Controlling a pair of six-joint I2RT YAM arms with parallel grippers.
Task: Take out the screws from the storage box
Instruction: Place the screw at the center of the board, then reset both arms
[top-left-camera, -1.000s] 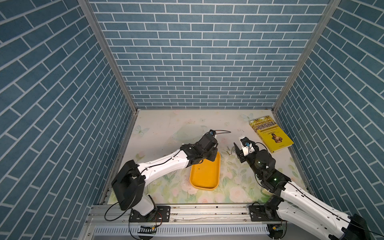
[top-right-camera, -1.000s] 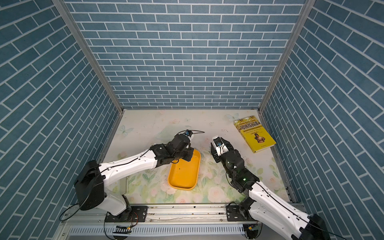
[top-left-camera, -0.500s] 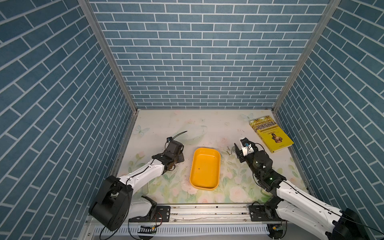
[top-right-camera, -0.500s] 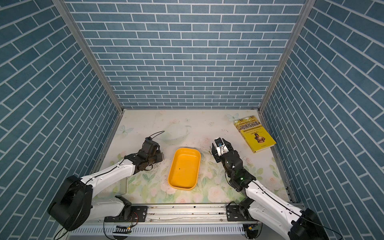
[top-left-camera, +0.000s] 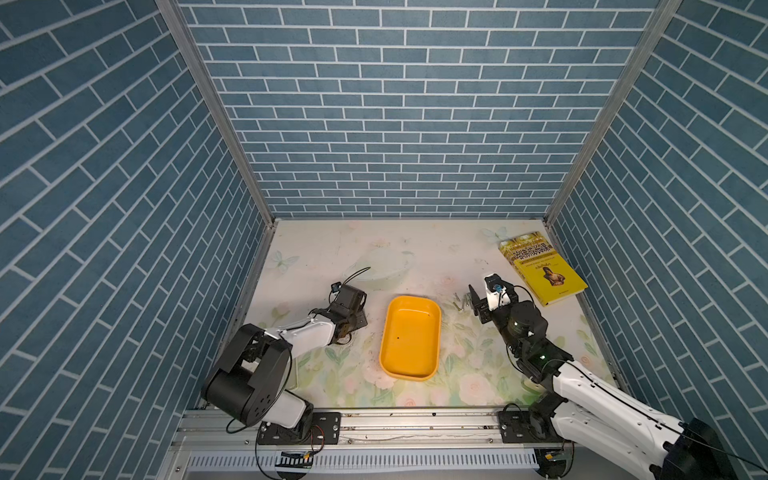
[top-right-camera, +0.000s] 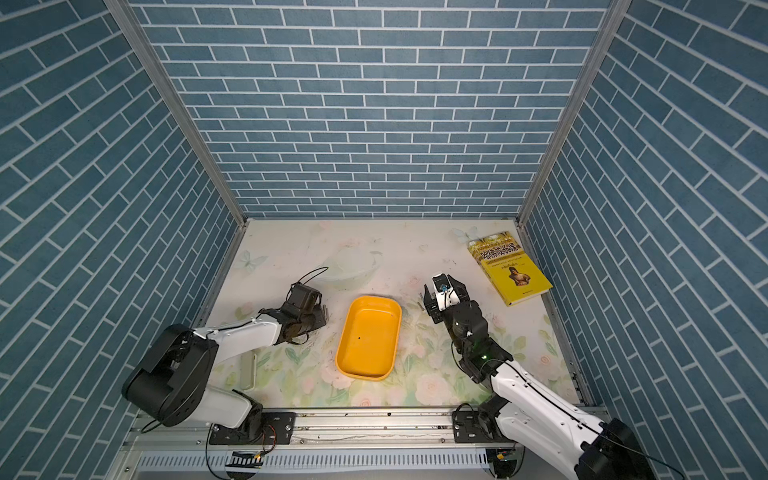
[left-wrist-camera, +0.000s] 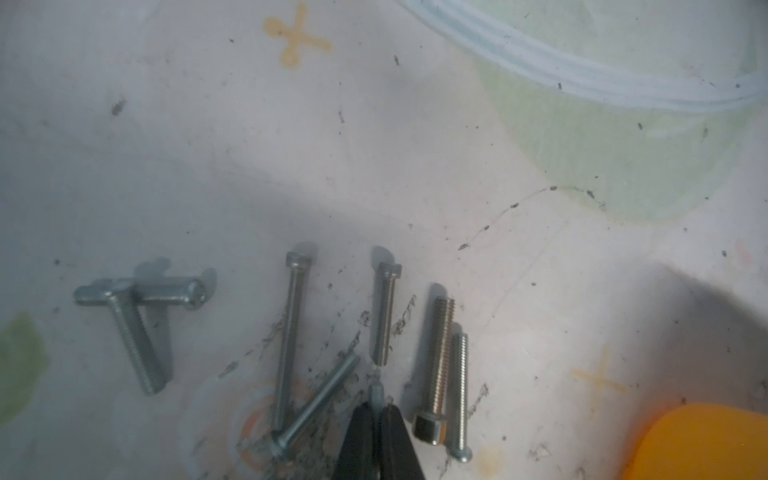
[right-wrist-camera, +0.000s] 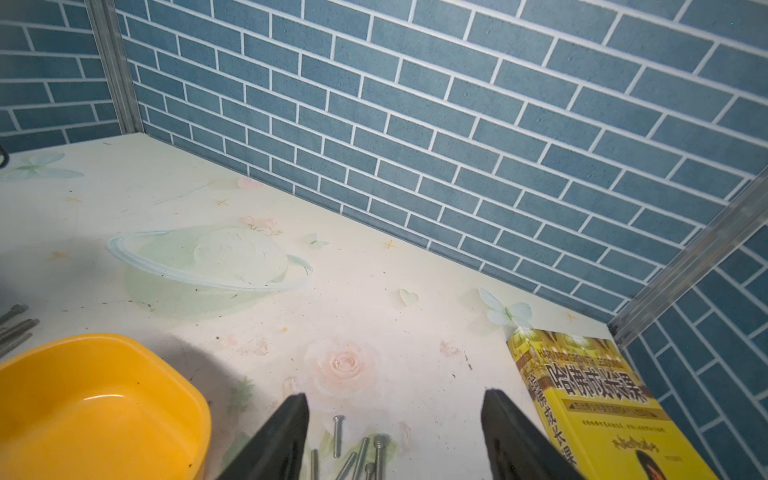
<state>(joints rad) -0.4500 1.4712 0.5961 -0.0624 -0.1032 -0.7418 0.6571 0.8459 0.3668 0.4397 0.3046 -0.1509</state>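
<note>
Screws (right-wrist-camera: 360, 451) beneath spread right tool (right-wrist-camera: 395, 397); box (right-wrist-camera: 104, 345) beside

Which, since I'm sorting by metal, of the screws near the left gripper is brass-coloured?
The thick screw with the dark head, lying beside a thinner one; the others are silver-grey.

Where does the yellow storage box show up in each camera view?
Top view: storage box below centre, slightly right.
Top view: storage box below centre, slightly left.
Left wrist: only a rounded orange corner, at the frame edge past the screws.
Right wrist: one rounded end, across from the book.
Shared landmark: the ringed-planet print behind the box, seen in all four.
</note>
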